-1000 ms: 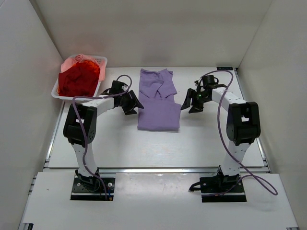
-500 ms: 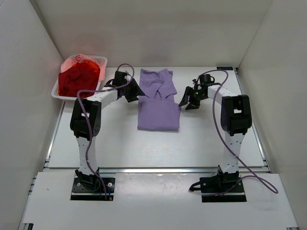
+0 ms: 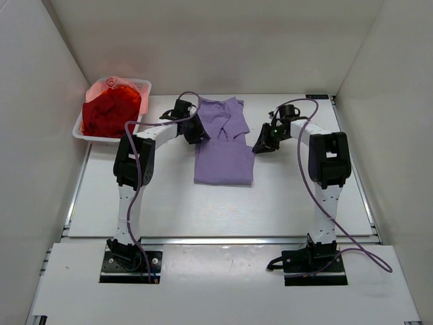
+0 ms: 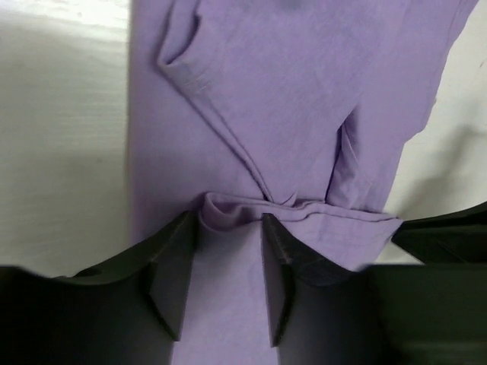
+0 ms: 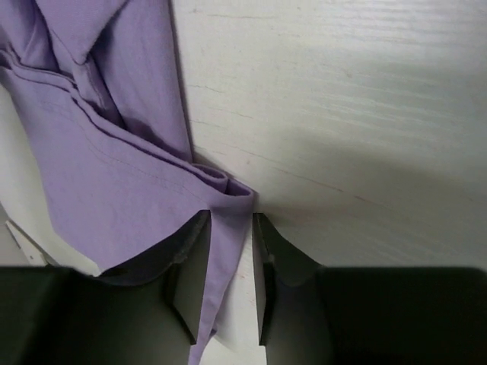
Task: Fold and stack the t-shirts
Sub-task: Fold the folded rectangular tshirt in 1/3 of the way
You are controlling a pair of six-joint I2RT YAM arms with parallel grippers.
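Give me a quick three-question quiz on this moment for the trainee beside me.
1. True or false: the purple t-shirt lies inside the white basket.
2. What is between the left gripper's fingers? A) bare table B) purple fabric C) red cloth
3. Fill in: seen from the top camera, the right gripper meets the shirt at its ___ edge.

Key
1. False. It lies on the table; the basket holds red clothes.
2. B
3. right
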